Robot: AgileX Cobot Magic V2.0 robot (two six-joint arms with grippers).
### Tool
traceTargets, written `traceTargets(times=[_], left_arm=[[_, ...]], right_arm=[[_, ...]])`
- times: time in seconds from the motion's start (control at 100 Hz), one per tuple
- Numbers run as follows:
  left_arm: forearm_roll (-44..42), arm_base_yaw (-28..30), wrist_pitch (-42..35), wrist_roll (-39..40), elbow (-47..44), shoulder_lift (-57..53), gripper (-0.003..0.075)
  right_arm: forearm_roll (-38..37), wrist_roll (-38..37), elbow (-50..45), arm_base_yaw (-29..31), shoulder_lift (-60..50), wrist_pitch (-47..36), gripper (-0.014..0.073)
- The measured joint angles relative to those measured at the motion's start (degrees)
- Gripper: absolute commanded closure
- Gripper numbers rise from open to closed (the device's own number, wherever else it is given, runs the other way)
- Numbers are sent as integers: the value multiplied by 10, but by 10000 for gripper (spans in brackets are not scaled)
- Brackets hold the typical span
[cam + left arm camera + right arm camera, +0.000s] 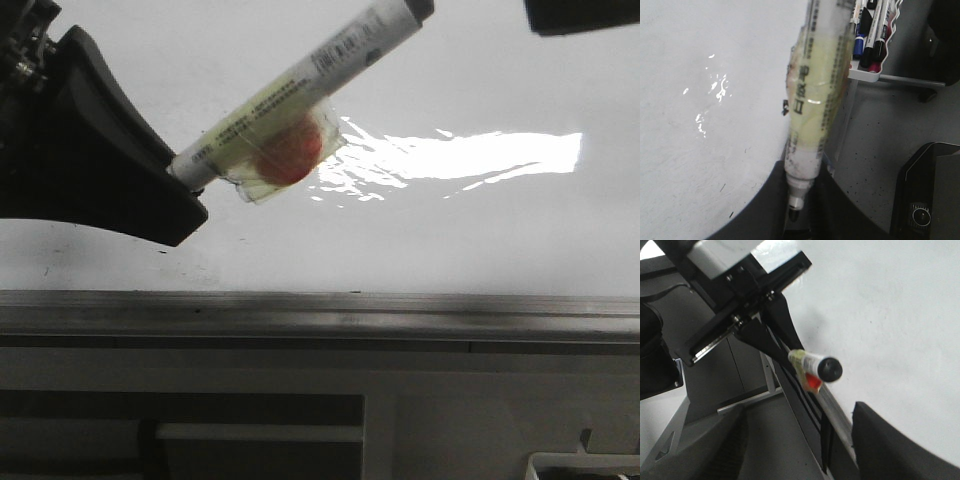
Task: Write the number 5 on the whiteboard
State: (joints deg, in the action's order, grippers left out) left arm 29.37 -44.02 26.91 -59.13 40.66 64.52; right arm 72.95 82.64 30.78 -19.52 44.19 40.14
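1. Left gripper (175, 185) clamps a white marker (300, 85) wrapped in yellowed tape, an orange-red lump (288, 150) taped to its barrel.
2. Whiteboard (480, 240) is glossy, glare-streaked and faintly specked; no strokes of the 5 are discernible on it.
3. Grey metal rail (320, 312) borders the board; grey cabinet panels (450, 410) lie beyond.
4. Right gripper (900, 440) is cropped; finger spread indeterminable.
5. Tray of spare markers (872, 35) is partly cut off.
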Motion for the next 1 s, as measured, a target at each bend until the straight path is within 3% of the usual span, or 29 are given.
traceTargets(times=[0.19, 0.42, 1.0], left_arm=[[0, -1, 0, -5, 0, 0, 740], [0, -1, 1, -6, 0, 0, 740], [0, -1, 2, -20, 0, 0, 740]], right_arm=[[27, 46, 37, -4, 50, 5, 179], [32, 71, 64, -40, 123, 8, 81], [125, 132, 69, -45, 222, 39, 81]])
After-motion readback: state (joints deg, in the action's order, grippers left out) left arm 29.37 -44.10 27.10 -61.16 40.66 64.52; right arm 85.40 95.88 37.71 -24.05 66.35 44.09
